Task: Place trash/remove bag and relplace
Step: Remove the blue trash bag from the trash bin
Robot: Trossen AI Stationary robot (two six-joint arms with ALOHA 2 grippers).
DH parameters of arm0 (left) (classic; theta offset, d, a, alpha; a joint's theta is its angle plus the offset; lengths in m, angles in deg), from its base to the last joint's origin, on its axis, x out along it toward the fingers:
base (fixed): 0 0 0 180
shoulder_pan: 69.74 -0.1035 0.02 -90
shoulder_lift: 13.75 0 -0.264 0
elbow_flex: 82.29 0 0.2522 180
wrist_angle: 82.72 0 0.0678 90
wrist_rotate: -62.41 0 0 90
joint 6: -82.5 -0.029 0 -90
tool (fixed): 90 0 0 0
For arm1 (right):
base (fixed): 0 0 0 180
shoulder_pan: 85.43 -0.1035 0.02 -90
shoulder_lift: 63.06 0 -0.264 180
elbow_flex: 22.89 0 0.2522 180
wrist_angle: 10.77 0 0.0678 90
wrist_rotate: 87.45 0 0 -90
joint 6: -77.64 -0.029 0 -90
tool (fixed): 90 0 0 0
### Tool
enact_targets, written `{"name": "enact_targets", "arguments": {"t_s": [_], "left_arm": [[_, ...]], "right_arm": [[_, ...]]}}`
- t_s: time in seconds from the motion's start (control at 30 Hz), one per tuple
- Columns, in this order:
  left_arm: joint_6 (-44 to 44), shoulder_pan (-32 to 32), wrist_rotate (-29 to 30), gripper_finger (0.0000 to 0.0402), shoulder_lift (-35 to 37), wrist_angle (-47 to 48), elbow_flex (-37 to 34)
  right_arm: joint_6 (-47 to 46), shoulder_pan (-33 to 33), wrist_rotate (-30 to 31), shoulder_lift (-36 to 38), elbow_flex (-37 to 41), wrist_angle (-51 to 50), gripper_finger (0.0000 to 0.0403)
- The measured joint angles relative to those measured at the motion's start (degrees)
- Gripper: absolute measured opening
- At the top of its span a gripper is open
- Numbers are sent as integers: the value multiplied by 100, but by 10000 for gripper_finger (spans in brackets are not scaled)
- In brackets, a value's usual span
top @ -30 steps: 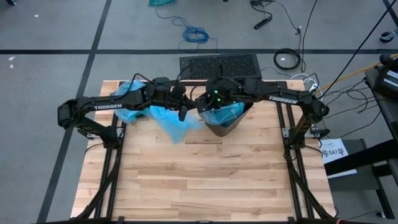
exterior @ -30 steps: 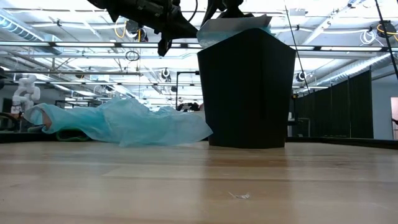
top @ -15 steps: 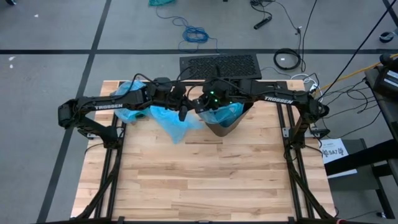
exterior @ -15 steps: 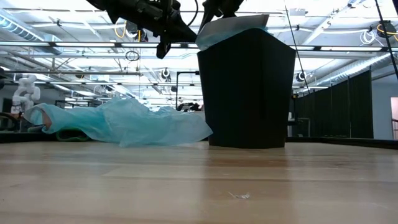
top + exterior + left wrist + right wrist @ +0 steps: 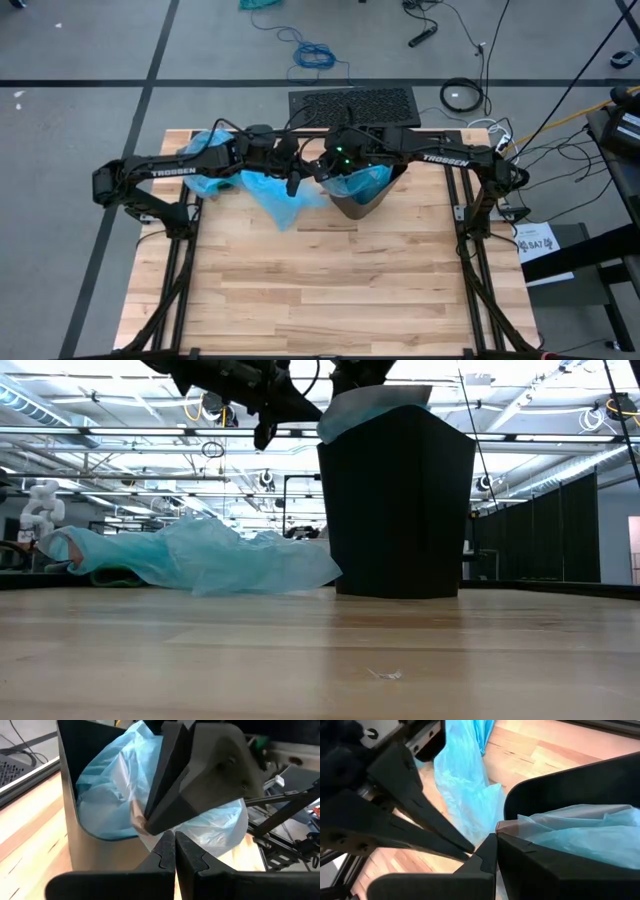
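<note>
Trash itself cannot be seen anywhere; what shows is its blue bags and the bin. Farthest left on the wooden table (image 5: 300, 300), a loose blue bag (image 5: 275, 195) lies flat and crumpled, stretching from the table's back left corner toward the bin; the low view shows it spread on the wood just beside the bin's foot. Above it the left gripper (image 5: 293, 183) hangs in the air, clenched on nothing, its fingers (image 5: 167, 852) pressed together and pointing at the bin's rim. Next comes the right gripper (image 5: 322, 172), at the near-left edge of the bin, its fingers (image 5: 490, 851) pinched together right at the blue liner (image 5: 580, 830) where this drapes over the rim; a small fold of the film looks caught between them, though the grip cannot be made out for sure. The black bin (image 5: 398, 500) stands upright toward the back middle of the table, the liner puffed up inside it and showing above its top.
</note>
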Motion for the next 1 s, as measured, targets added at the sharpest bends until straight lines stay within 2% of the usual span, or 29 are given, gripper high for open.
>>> {"name": "enact_targets", "arguments": {"t_s": [0.2,0.53,0.73,1.0], "left_arm": [[-9,-104,2,0,162,136,0],[-28,-440,136,0,378,1206,4],[-28,-212,-74,0,291,803,2],[-116,-66,-58,0,165,710,4]], "right_arm": [[3,-28,-7,0,0,1,0],[29,-102,8,160,2,137,0],[127,-131,245,388,-2,324,0],[-108,-129,79,424,-7,133,0]]}}
